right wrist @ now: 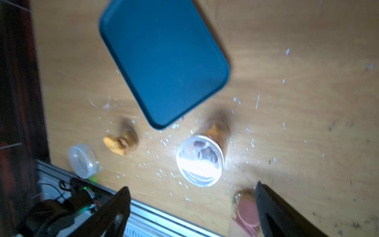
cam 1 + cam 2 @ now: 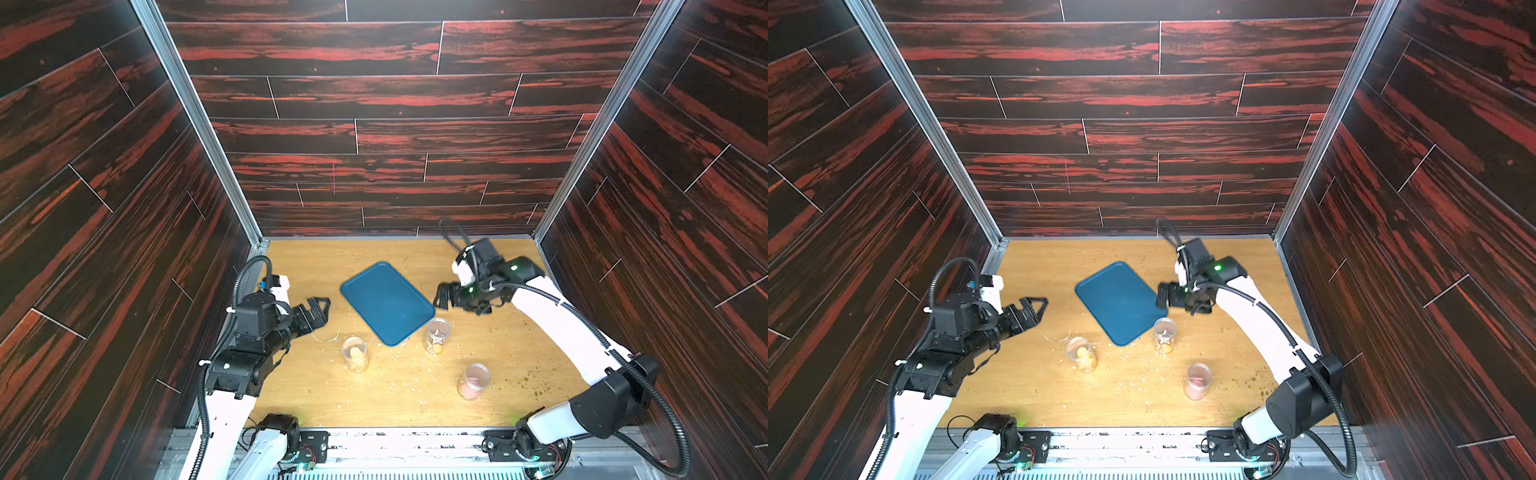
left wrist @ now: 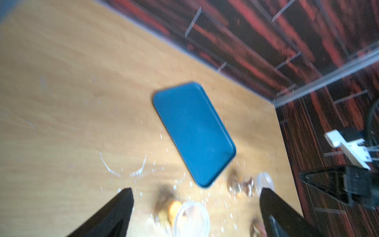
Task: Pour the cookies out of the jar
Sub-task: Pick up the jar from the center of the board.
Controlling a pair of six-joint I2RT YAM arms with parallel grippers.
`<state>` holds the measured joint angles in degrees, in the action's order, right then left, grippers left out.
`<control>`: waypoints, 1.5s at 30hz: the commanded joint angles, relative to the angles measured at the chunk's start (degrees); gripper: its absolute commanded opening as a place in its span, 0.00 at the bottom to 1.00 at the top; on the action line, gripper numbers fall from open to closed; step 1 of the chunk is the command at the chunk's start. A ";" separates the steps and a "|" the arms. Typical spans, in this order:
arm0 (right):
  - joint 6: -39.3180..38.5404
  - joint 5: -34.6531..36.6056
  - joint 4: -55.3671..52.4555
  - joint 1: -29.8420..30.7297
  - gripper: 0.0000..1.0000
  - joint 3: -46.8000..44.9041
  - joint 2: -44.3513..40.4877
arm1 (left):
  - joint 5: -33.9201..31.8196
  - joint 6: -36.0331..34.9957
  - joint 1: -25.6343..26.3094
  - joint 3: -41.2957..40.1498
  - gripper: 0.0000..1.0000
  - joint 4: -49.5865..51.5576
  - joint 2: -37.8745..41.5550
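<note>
Neither one has hold of anything: the left gripper [image 2: 321, 309] is spread wide above the table [image 2: 519, 340], left of the blue tray [image 2: 386, 299], and the right gripper [image 2: 443, 297] gapes just as wide by the tray's right edge. The cookies [image 2: 356, 356] are inside 3 upright clear jars [image 2: 1165, 334] near the tray's front end, none touched: the yellow-filled jar [image 2: 354, 353], the middle jar [image 2: 437, 334] just beside the tray's corner, and the pink-filled jar [image 2: 473, 380] nearest the front edge.

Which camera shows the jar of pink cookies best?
Both top views: the jar of pink cookies stands whole, unobstructed. The right wrist view catches it blurred and half hidden; the left wrist view doesn't clearly show it.
</note>
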<state>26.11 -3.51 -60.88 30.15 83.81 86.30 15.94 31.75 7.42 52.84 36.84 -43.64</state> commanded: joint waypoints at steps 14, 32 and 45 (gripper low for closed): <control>0.58 2.33 0.57 5.47 0.97 -5.56 1.66 | 0.96 5.66 12.08 -0.53 1.00 0.64 -4.25; 1.50 7.67 2.51 7.18 0.97 -3.08 7.26 | -1.82 4.81 12.79 1.39 1.00 0.90 -8.18; 0.52 6.71 3.06 7.13 0.94 -3.68 11.01 | -2.94 7.46 12.75 -1.30 1.00 1.57 -4.52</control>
<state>26.63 3.62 -57.47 37.17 79.61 95.18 13.87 37.98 20.05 52.38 37.71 -48.58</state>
